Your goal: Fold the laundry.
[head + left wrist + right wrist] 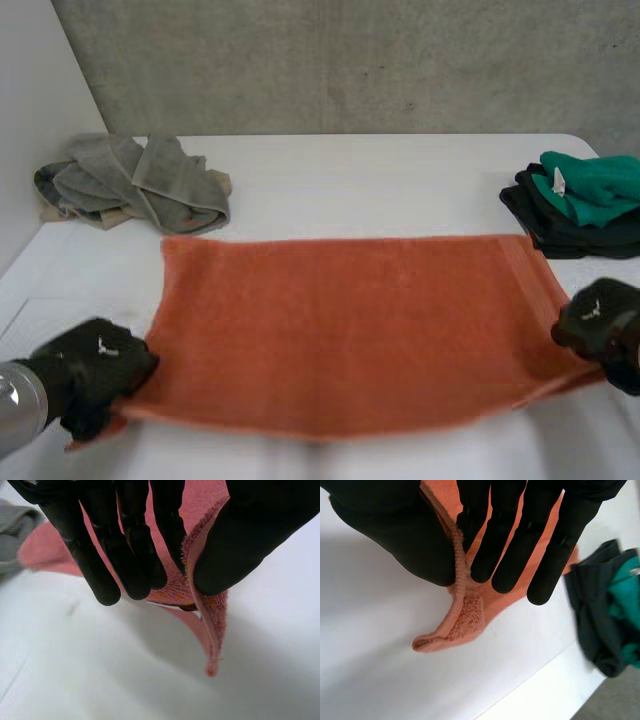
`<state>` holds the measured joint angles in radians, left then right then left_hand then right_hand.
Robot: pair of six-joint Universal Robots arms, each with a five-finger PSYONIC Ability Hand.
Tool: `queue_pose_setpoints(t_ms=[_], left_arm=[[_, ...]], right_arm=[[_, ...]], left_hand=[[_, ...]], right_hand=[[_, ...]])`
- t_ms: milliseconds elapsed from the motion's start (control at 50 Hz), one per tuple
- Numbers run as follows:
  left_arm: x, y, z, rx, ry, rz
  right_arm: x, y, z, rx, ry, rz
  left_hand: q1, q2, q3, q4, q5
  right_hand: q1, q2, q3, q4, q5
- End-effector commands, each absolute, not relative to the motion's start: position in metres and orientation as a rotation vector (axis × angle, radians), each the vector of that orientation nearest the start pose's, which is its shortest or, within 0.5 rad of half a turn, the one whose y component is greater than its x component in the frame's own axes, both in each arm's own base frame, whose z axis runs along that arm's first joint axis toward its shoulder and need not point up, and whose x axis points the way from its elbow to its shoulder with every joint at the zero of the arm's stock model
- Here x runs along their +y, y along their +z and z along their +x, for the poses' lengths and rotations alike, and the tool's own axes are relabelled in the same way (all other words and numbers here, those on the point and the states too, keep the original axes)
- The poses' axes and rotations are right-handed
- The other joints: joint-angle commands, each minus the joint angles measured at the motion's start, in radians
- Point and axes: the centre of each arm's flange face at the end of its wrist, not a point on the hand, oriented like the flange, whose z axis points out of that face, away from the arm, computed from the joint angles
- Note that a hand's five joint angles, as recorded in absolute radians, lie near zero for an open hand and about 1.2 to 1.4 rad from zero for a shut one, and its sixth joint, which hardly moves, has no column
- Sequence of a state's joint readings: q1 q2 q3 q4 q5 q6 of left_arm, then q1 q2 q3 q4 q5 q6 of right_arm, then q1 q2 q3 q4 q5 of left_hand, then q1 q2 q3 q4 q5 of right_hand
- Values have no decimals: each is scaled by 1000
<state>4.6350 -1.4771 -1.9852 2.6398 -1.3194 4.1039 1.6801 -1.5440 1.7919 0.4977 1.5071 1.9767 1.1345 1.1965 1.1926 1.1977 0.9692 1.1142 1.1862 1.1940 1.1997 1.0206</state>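
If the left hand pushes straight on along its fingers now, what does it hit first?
The left hand, pinching the orange towel by a corner, would likely meet the white table first, just beyond its fingers; depth is hard to judge.

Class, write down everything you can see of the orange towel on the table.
The orange towel looks like terry cloth with a hemmed edge. It is spread out as a wide rectangle across the white table, its far edge lying flat. The left hand pinches its near left corner between thumb and fingers, and the right hand pinches its near right corner, both corners slightly raised.
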Motion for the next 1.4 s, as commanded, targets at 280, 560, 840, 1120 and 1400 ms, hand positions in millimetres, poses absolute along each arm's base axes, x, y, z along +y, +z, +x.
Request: queue_pose_setpoints(t_ms=[280,560,840,1120,1400], left_arm=[[-356,264,-214,1543,-1846,1240],[-375,390,-215,1089,-2480,716],[-332,251,-211,1678,-2196,960],[-221,183,-187,2081,-1567,1466],[-182,208,-170,2243,-1143,1679]], right_arm=[[-352,283,198,2341,-2413,-1311],[-375,406,204,1553,-3223,-649],[-358,272,217,2037,-2661,-1057],[-255,183,190,2579,-1681,-1620],[-215,185,150,2700,-1234,-1916]], left_hand=[[262,200,204,199,252],[262,200,204,199,252],[262,200,204,199,252],[262,200,204,199,252],[262,200,204,199,252]], right_hand=[[282,210,202,197,201],[282,210,202,197,201],[282,210,202,197,201],[282,210,202,197,201],[282,210,202,197,201]])
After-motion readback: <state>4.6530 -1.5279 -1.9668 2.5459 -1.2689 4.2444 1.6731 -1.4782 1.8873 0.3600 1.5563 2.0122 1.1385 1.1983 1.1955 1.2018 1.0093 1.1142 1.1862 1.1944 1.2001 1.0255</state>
